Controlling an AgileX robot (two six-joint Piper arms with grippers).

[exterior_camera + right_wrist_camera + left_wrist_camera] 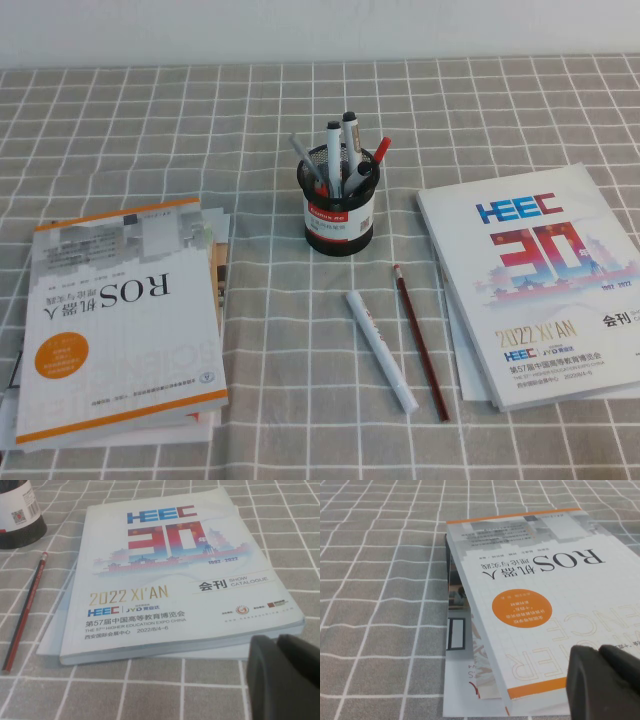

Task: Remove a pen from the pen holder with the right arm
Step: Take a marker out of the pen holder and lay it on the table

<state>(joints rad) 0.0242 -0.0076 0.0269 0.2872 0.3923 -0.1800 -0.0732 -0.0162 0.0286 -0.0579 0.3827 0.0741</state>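
Observation:
A black mesh pen holder stands upright mid-table with several pens sticking out of it; its lower wall also shows in the right wrist view. Neither arm appears in the high view. My right gripper is shut and empty, hovering just off the near edge of the HEEC catalogue, well short of the holder. My left gripper is shut with nothing in it, over the near part of the ROS book.
A white marker and a dark red pencil lie loose on the checked cloth in front of the holder. The ROS book tops a stack at the left. At the right lies the HEEC catalogue.

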